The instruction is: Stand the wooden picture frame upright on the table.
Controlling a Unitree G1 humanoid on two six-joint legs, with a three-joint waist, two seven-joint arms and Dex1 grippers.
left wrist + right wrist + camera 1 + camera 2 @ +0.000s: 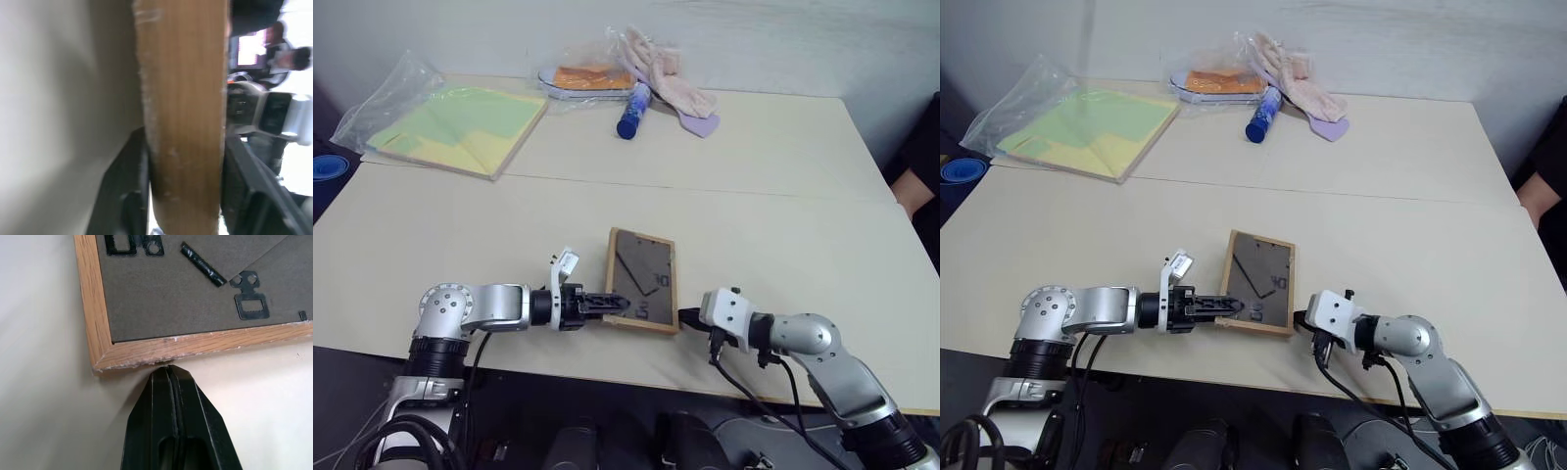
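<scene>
The frame [643, 280] lies face down near the desk's [773, 225] front edge, its dark back with the fold-out stand turned up. The left gripper [612, 303] comes in from the left with its jaws pinching the frame's near left edge, one finger on each face of the wood, while the right gripper [168, 369] has its jaws pressed together, the tip touching the frame's right edge close to the near corner. Well apart at the desk's far side lie a board [465, 127] with a green-yellow sheet, a blue tube [632, 112] and a pale glove [663, 70].
</scene>
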